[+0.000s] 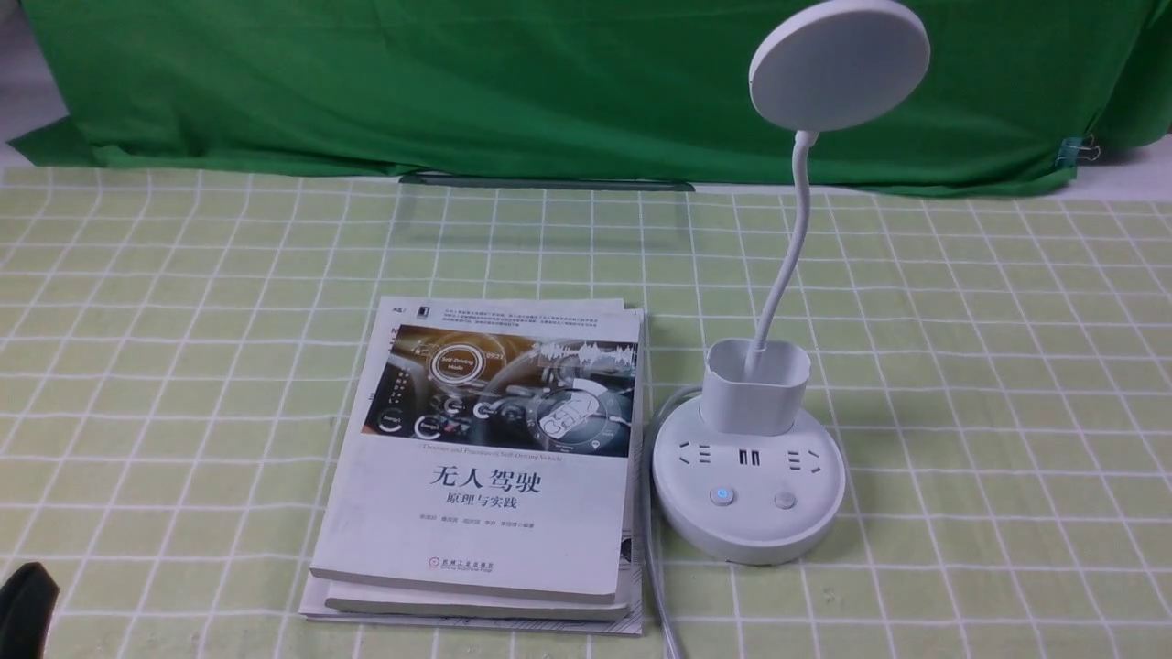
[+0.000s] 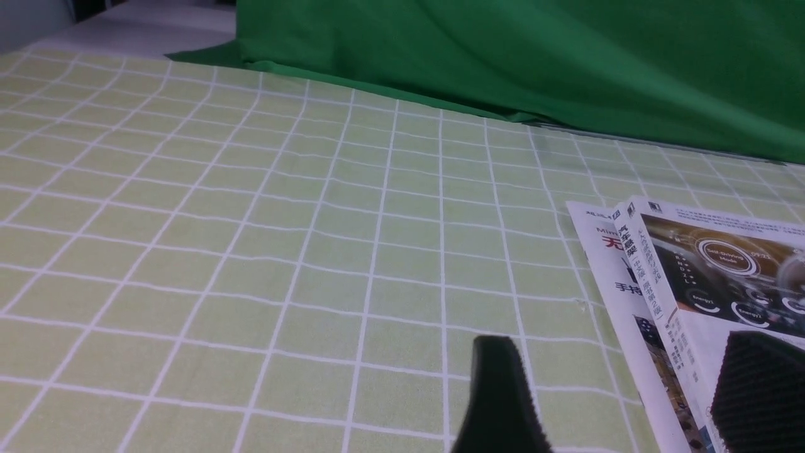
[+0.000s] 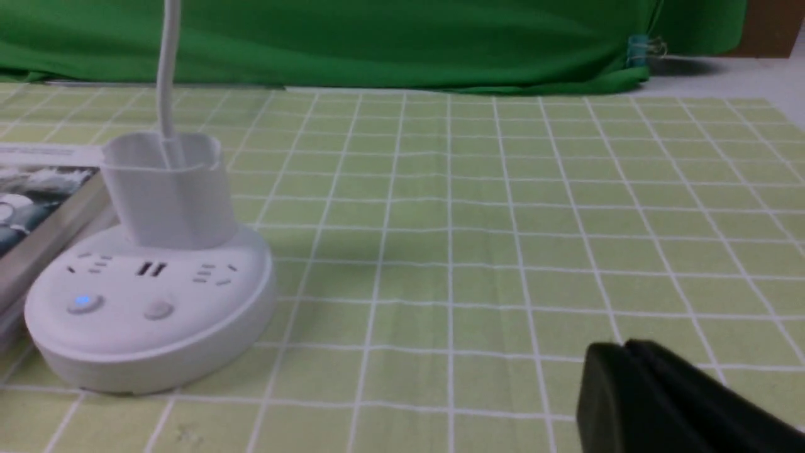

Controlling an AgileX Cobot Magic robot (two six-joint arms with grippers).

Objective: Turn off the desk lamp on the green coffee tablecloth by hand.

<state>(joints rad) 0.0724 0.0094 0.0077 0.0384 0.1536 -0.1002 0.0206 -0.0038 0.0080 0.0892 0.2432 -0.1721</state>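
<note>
The white desk lamp (image 1: pixel 749 480) stands on the green coffee tablecloth (image 1: pixel 989 384), right of centre, its disc head (image 1: pixel 839 62) up high on the thin neck. The left of the two buttons on its base glows blue (image 1: pixel 722 495); the other button (image 1: pixel 785 500) is unlit. The lamp also shows in the right wrist view (image 3: pixel 151 308). My right gripper (image 3: pixel 622 349) is shut and empty, low over the cloth, well to the right of the lamp's base. My left gripper (image 2: pixel 622 352) is open and empty by the books' left edge; only a black tip of it (image 1: pixel 26 604) shows in the front view.
A stack of books (image 1: pixel 494 458) lies just left of the lamp, with a narrow gap to its base. The lamp's white cord (image 1: pixel 655 567) runs between them toward the front edge. A dark green backdrop cloth (image 1: pixel 458 82) hangs at the back.
</note>
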